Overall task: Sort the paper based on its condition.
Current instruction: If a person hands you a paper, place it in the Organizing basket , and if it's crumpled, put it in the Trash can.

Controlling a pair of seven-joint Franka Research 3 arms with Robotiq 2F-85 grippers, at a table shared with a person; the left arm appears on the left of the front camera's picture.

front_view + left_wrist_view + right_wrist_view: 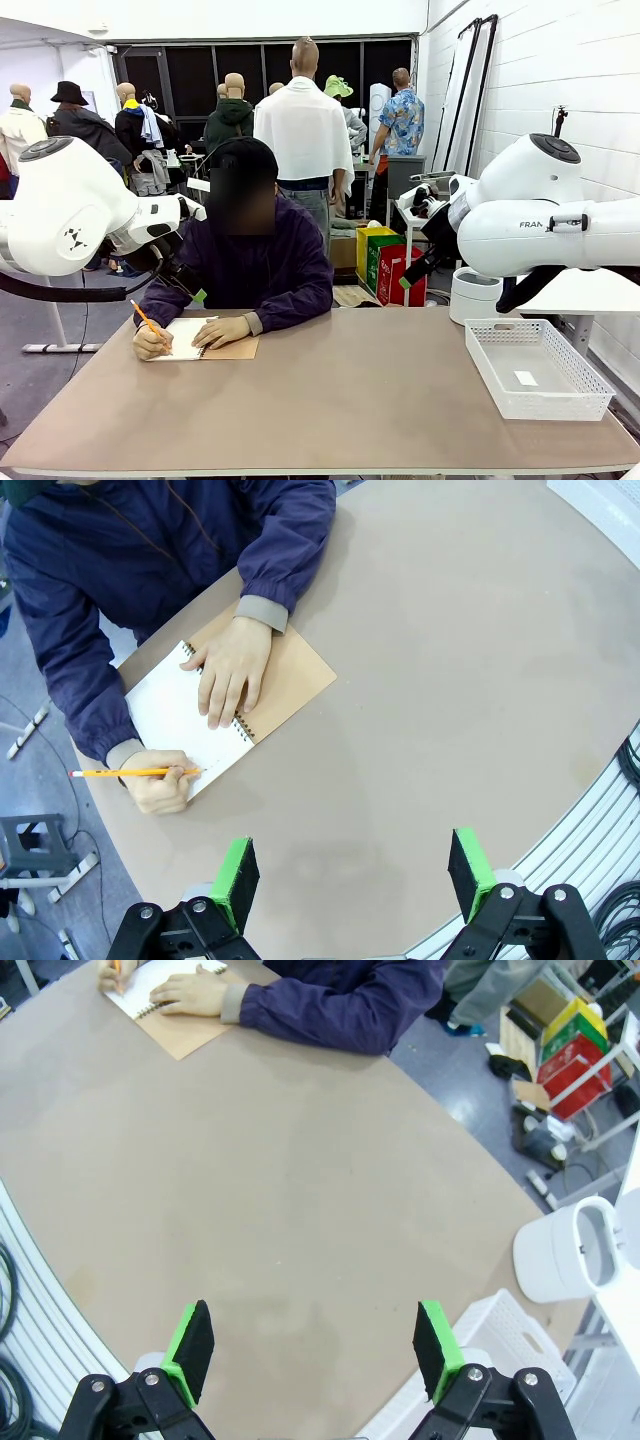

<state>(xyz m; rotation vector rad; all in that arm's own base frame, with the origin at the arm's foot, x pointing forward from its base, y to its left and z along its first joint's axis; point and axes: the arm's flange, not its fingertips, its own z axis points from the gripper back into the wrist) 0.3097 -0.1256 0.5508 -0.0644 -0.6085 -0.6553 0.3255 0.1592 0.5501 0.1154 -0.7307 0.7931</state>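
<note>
Green-padded end effectors (353, 865) (313, 1338) wide open, empty.

The left arm (70, 205) and right arm (540, 210) are raised, folded back at either side. The left gripper (353, 868) and right gripper (314, 1345) point downward, jaws wide apart, holding nothing.

A spiral notebook (165, 705) with a brown card cover lies open on the tan table (450, 680), well ahead of the left gripper (351, 842) and off to its left. An orange pencil (120, 773) has its tip on the page. A white slotted basket (500, 1335) sits just beside the right gripper (312, 1308), with a white bin (550, 1250) beyond it.
</note>
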